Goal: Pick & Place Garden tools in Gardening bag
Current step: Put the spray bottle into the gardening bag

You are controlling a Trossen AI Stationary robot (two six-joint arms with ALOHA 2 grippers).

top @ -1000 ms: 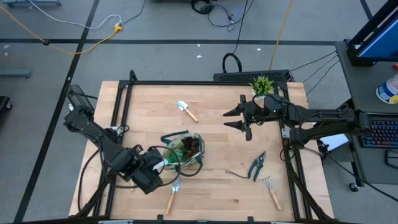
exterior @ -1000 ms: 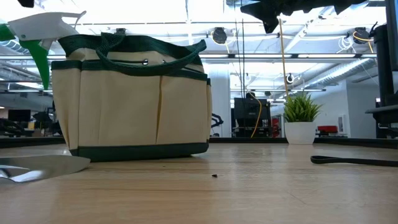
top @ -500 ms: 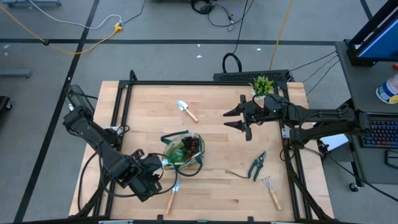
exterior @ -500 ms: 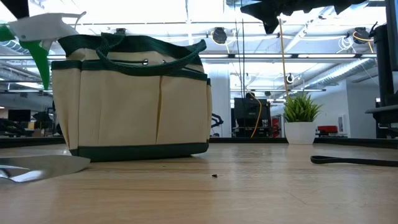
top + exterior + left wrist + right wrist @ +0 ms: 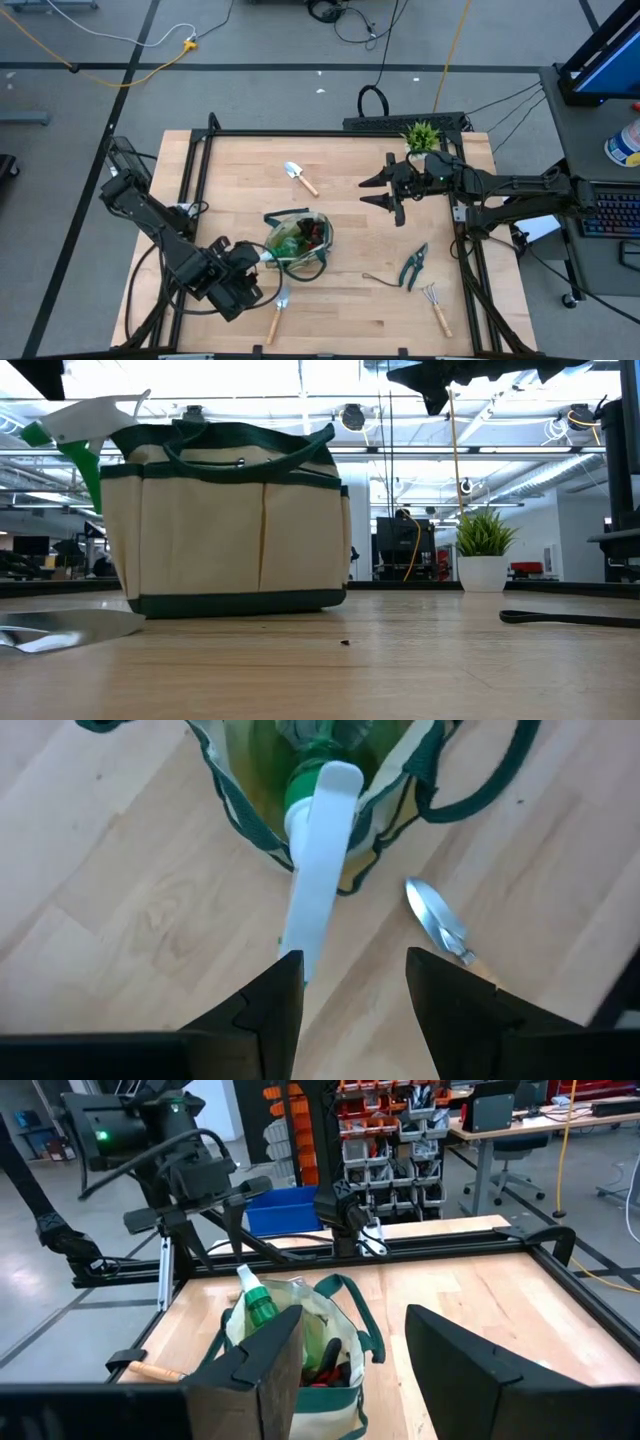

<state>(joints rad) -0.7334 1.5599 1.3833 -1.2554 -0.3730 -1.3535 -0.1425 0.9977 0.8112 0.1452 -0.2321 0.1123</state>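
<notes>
The left gripper [image 5: 252, 268] sits at the table's [image 5: 350, 300] seven o'clock, its fingers part open and empty just short of the white nozzle of the green spray bottle [image 5: 318, 870], whose body already dips into the mouth of the gardening bag [image 5: 297, 243]. The bottle looks like light, rigid plastic and fairly slick; the nozzle neck seems the sensible hold, since the round body would probably slide between the fingers. The bag is soft fabric that likely shifts or sags when pushed, so anything lowered into it wants to go in gently.

The right gripper [image 5: 385, 189] hovers at about two o'clock, fingers apart and carrying nothing.

Left on the table are four tools. Two trowels: one [image 5: 298, 175] at twelve o'clock, one [image 5: 277, 310] at six o'clock beside the bag. One pair of pruning shears [image 5: 414, 265] lies at four o'clock, with one fork-rake [image 5: 436, 306] just beyond it. The wooden handles should be stiff, grippy and best taken mid-length; the shears are probably heaviest at the blades. One bag, one bottle, and a red-and-black item [image 5: 312, 233] inside.
</notes>
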